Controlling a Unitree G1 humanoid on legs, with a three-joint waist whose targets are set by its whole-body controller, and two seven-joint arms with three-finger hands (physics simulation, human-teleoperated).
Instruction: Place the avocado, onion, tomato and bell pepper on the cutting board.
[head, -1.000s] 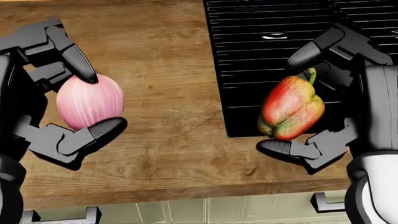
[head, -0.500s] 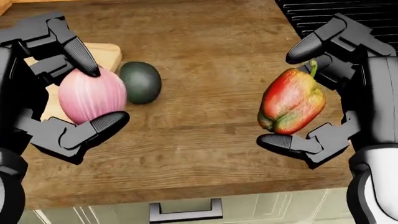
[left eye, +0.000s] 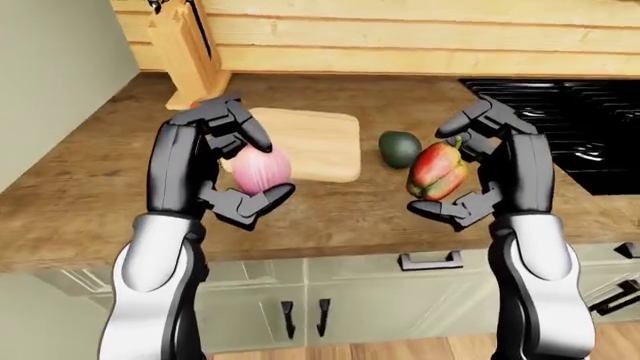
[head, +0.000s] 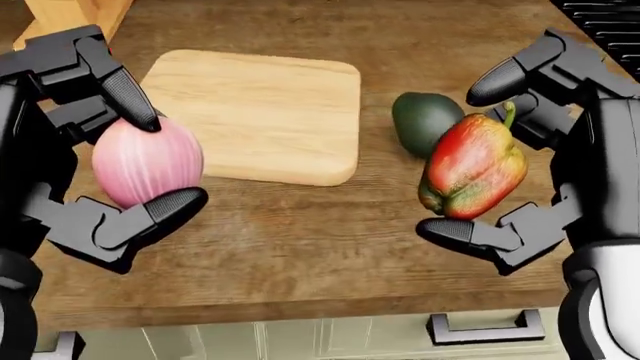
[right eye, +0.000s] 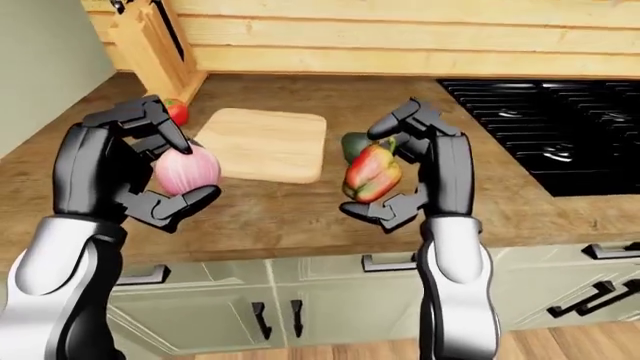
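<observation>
My left hand (head: 135, 161) is shut on a pink onion (head: 145, 161), held above the wooden counter at the left of the head view. My right hand (head: 480, 154) is shut on a red-green bell pepper (head: 472, 166) at the right. Between them lies the pale cutting board (head: 255, 112), bare. A dark green avocado (head: 422, 120) rests on the counter just right of the board, partly behind the pepper. A red tomato (right eye: 177, 110) shows left of the board by the knife block, partly hidden by my left fingers.
A wooden knife block (left eye: 185, 49) stands at the upper left by the wall. The black stove (right eye: 545, 131) lies to the right. The counter edge (head: 300, 311) runs along the bottom, with cabinet drawers and handles (head: 480, 328) below.
The whole picture has shifted right as the camera moved left: the stove mostly left the head view, and the cutting board and avocado came in. Both hands keep their holds.
</observation>
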